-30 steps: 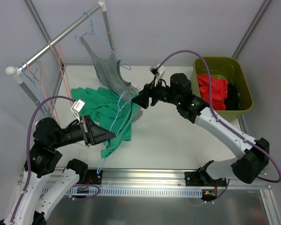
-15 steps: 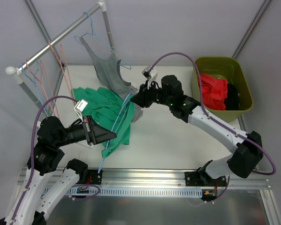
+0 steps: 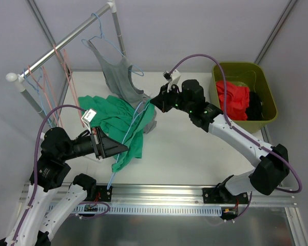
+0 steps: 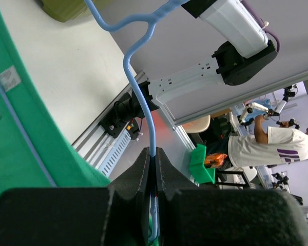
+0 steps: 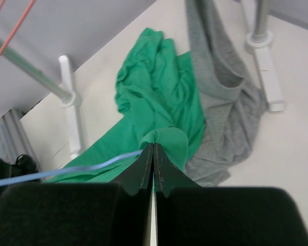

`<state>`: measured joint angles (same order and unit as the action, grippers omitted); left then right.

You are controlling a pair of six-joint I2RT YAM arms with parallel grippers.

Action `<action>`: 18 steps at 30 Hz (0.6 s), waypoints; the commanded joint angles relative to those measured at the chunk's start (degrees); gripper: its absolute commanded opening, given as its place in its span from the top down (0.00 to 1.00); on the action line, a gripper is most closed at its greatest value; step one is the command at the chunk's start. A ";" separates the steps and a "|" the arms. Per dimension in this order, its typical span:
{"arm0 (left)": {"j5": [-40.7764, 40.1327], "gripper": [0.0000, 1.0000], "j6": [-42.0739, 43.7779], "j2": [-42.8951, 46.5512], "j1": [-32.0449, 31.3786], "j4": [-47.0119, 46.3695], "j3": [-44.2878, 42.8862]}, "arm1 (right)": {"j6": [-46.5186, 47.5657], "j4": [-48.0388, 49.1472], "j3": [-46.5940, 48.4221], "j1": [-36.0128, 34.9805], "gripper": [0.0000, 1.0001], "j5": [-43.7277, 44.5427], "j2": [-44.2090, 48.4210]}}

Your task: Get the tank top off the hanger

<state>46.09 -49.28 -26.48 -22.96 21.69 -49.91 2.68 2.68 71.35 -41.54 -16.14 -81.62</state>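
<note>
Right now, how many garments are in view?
4: green top on the table, gray top hanging off the rack, red one and black one in the bin; more may lie hidden there.

1 overhead view looks down; 2 close wrist views share the hanger [image 4: 126, 60].

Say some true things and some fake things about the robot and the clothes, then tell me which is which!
1. The left fingers pinch the blue hanger. True.
2. The right fingers are wide open. False: they are shut on the green top.
3. The bin has red cloth in it. True.
4. The grey top lies in the bin. False: it hangs from the rail.
</note>
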 commanded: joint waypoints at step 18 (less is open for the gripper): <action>-17.42 1.00 22.27 -14.81 -0.59 -44.18 -11.46 | -1.80 -9.75 -16.14 8.13 1.00 19.30 17.53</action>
<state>35.24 -35.86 -35.77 -22.96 2.26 -64.20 1.54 -4.86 56.55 -35.35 -5.21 -75.20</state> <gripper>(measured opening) 0.023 0.009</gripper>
